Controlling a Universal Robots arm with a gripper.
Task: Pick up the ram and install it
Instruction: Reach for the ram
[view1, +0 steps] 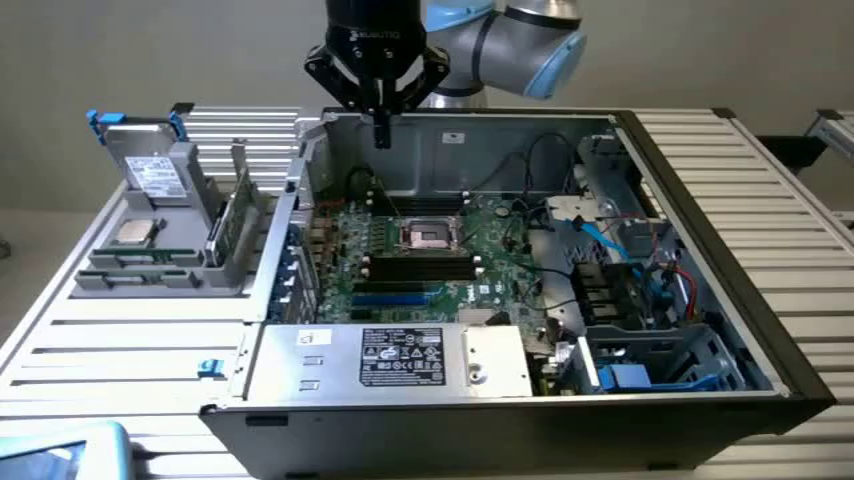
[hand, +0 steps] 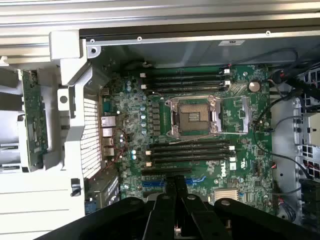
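The open computer case (view1: 481, 150) sits on a slatted table (view1: 120, 340). Its green motherboard (view1: 501, 250) faces up, with a bare processor socket (view1: 430, 236) in the middle and black memory slots (view1: 422, 266) alongside that look unfilled. Outside the case, at the exterior view's left, stands a grey parts holder (view1: 134, 278). In it, at its front edge, is the ram (hand: 33, 120) — a long, narrow green stick that seems to stand on edge in a groove. The gripper (view1: 383, 138) hangs above the case, over the motherboard. Its fingers are pressed together with nothing between them, and it is well apart from the ram.

By my reading, the pick has not begun, so the step in hand is reaching the stick. To do it well:

- The fingers need to part before they come down over the holder.
- They should close on the stick's two flat faces near the middle of its length, so it does not tip.
- The upper edge is the safer place to grip, away from the contact edge.
- The holder's walls stand close, so the approach and the lift are best kept straight along the groove, without twisting.
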